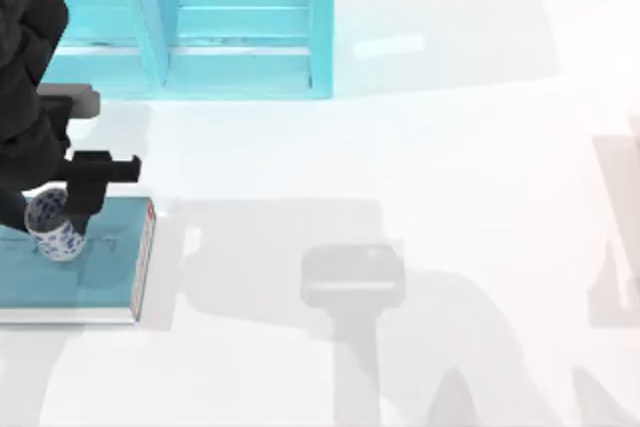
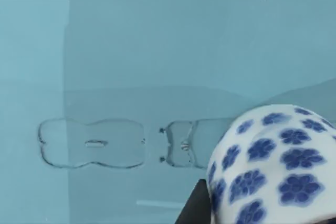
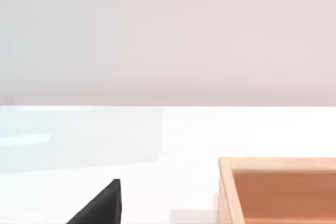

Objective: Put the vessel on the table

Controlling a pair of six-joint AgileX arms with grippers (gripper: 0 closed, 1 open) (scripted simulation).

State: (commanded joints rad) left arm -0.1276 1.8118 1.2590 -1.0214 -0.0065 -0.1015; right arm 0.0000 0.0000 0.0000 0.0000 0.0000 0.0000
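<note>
While gripped between the dark fingers of the left gripper, sits at the left edge of the top view, lower left of the frame: the vessel, a small white cup with blue flower blotches, over the teal book rather than on the bare table. Cannot tell whether the cup's base touches the book cover or hangs just above it. Seen tilted, its opening turned toward the upper left of the frame. Black left arm reaching down from the upper left corner, camera block jutting to the right just above the cup. Book lying flat on the table, its white-and-red spine along its right edge. Teal shelf unit across the upper left of the frame, well apart from the cup. Close up in the left wrist view: blue-flowered cup at the lower right, one dark finger pressed against its side, teal cover behind with a faint embossed mark. Right wrist view: white tabletop, a wooden box at lower right, a dark finger tip at the bottom; spread of the right gripper cannot be told.
</note>
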